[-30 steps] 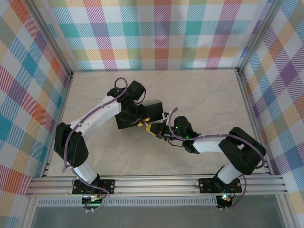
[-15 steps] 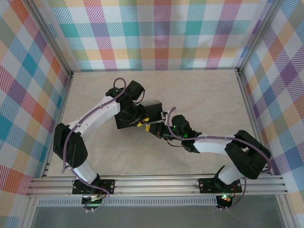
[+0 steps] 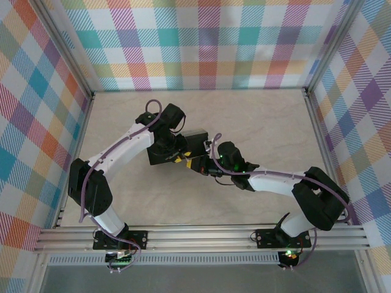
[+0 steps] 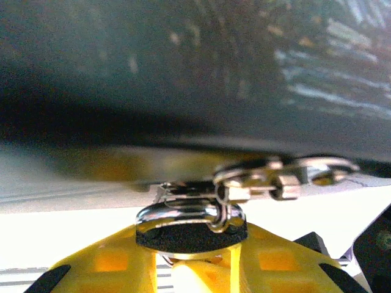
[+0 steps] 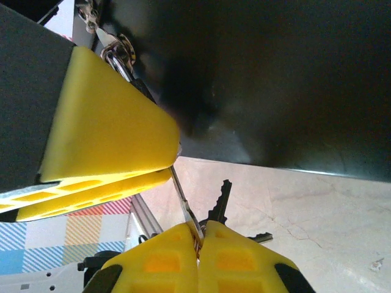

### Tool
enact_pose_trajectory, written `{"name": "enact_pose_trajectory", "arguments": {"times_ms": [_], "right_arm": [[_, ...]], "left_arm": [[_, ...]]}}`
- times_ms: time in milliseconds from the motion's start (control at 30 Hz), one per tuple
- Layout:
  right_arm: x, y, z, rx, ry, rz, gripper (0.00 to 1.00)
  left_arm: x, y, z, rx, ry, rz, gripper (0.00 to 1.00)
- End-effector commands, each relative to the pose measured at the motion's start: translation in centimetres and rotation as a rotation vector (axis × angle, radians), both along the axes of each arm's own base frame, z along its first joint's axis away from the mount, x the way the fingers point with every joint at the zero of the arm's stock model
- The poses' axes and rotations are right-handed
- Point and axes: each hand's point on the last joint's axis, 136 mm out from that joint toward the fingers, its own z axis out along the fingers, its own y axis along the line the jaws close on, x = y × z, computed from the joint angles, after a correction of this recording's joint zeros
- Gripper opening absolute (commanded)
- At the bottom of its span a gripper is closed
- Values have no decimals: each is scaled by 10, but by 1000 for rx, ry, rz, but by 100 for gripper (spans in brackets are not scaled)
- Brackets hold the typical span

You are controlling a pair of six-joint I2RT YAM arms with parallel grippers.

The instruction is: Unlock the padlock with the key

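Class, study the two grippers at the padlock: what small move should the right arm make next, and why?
Probably ease the right gripper forward along the key's line. It is shut on the key, whose tip points at the left gripper, which clamps the padlock. Whether the tip is already inside the lock is hidden.
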Motion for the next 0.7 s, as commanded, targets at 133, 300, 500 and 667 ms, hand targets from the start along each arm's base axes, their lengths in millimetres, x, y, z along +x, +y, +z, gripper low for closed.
{"name": "enact_pose_trajectory", "arguments": {"times_ms": [133,300,500,667], "right_arm": [[16,16,92,186,-244,-19,0],[26,3,69,57,-244,-95,0],[17,17,95,194,-354,-27,0],[-11,43,132,372,-383,187,0]], "left_arm": [[-15,-18,-2,-96,67,-32,0],[-15,-14,-1,-80,58,-31,0],[-15,-14,-4,-69,71,-32,0],[-14,-13,-4,-65,71,-29,0]]}}
